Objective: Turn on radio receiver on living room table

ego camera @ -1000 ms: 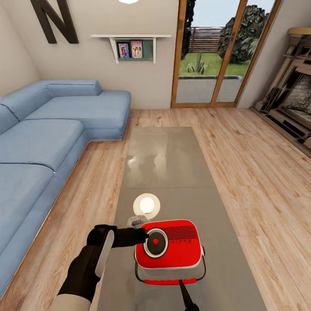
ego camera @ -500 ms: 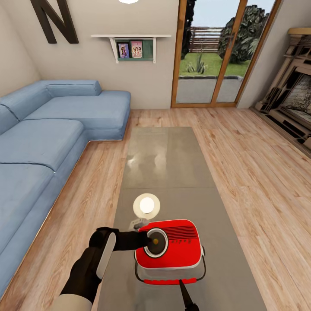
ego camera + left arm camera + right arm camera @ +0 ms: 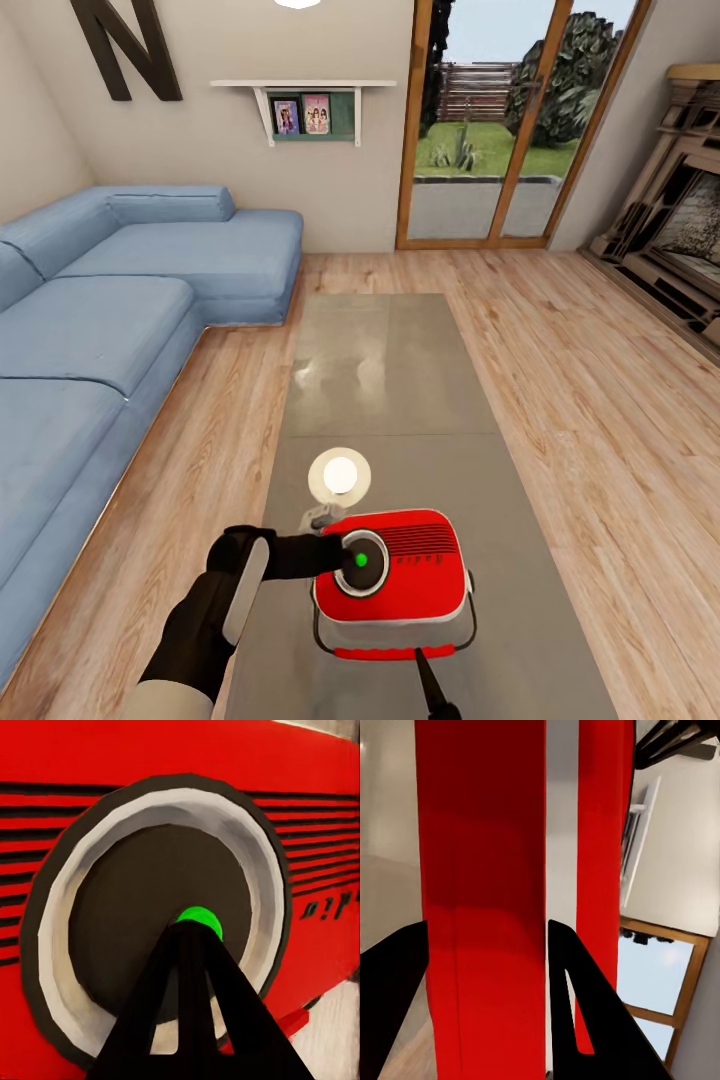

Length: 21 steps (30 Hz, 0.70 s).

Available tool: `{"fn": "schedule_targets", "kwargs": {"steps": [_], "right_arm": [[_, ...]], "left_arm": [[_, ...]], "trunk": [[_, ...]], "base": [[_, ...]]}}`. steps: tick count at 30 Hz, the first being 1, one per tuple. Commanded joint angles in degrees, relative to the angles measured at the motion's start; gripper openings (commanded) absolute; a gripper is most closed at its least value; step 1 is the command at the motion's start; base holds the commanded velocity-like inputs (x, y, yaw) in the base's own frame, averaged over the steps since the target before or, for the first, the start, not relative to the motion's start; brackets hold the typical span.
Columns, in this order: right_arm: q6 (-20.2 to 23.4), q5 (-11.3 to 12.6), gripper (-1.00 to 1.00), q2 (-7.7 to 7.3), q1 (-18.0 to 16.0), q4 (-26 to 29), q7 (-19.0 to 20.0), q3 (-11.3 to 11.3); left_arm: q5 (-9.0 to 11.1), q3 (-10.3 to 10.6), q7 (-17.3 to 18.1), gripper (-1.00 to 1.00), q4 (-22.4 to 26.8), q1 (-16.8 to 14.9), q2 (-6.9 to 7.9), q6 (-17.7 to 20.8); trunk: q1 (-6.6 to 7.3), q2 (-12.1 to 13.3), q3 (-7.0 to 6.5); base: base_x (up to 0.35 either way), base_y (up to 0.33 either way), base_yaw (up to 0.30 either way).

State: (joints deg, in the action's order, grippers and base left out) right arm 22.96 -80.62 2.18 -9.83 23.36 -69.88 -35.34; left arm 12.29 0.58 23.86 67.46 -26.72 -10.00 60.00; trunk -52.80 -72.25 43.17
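The living room (image 3: 560, 330) spreads out ahead, with the sofa (image 3: 110, 330) off to the left tool's outer side. The long table (image 3: 385, 370) runs away from both tools, and the radio (image 3: 395, 580) sits on its near end, just ahead of them, apart from the pale lamp reflection (image 3: 340, 475) beyond it.

The left tool (image 3: 335, 556) comes at the radio's face from the side, its fingers (image 3: 196, 967) drawn together to a single point, grasping nothing, the tip touching the small button (image 3: 199, 918) at the centre of the round dial (image 3: 154, 915). That button glows green, so the pressing step looks done and the radio appears to be on.

The right tool (image 3: 487, 967) sits just under the radio's near edge, its fingers spread to either side of the red body, gripping it.

Next move, as I judge it: ease the left tool straight back off the dial without nudging the radio.
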Motion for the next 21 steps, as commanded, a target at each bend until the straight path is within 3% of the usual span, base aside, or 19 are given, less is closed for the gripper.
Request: {"fn": "schedule_targets", "kwargs": {"steps": [1, 2, 4, 7, 11, 15, 18, 21], "right_arm": [[0.2, -0.1, -1.0, -0.05, 0.0, 0.1, 0.2, 0.0], [0.1, 0.3, -1.0, -0.19, 0.0, 0.1, 1.5, 0.9], [-0.4, 0.6, -1.0, -0.31, 0.0, 0.3, 3.4, 2.6], [-0.9, 0.8, -1.0, -0.47, 0.0, 1.5, 9.2, 4.4], [-1.1, 1.0, -1.0, -0.63, 0.0, 7.2, 17.1, 5.5], [-1.1, 1.0, -1.0, -1.09, 0.0, 14.4, 23.5, 8.8], [-1.1, 1.0, -1.0, -1.24, 0.0, 22.8, 31.8, 12.1], [-0.7, 0.9, -1.0, -1.37, 0.0, 35.5, 44.7, 14.7]], "left_arm": [[0.3, 0.0, 0.0, -1.0, 0.1, 0.0, 0.0, 0.0], [1.6, 0.1, 0.0, -1.0, 0.2, 0.0, 0.0, 0.0], [2.3, 0.1, -0.1, -1.0, 0.9, 0.0, 0.0, 0.0], [3.5, 0.1, 0.0, -1.0, 5.2, 0.0, 0.0, 0.0], [8.4, 0.3, 0.2, -1.0, 9.9, 0.0, 0.0, 0.0], [9.8, 0.5, 0.2, -1.0, 10.9, 0.0, 0.0, 0.0], [9.9, 0.5, 0.1, -1.0, 11.1, 0.1, 0.0, 0.0], [9.7, 0.4, 0.0, -1.0, 11.0, 0.0, 0.05, -0.1]], "trunk": [[0.0, 0.0, -0.01], [0.0, 0.0, -0.01], [0.0, 0.0, -0.01], [0.0, 0.0, -0.01], [0.0, 0.0, -0.01], [0.0, 0.0, -0.01], [0.0, 0.0, -0.01], [0.0, 0.0, -0.01]], "base": [[0.0, 0.0, 0.0], [0.0, 0.0, 0.0], [0.0, 0.0, 0.0], [0.0, 0.0, 0.0], [0.0, 0.0, 0.0], [0.0, 0.0, 0.0], [0.0, 0.0, 0.0], [0.0, 0.0, 0.0]]}}
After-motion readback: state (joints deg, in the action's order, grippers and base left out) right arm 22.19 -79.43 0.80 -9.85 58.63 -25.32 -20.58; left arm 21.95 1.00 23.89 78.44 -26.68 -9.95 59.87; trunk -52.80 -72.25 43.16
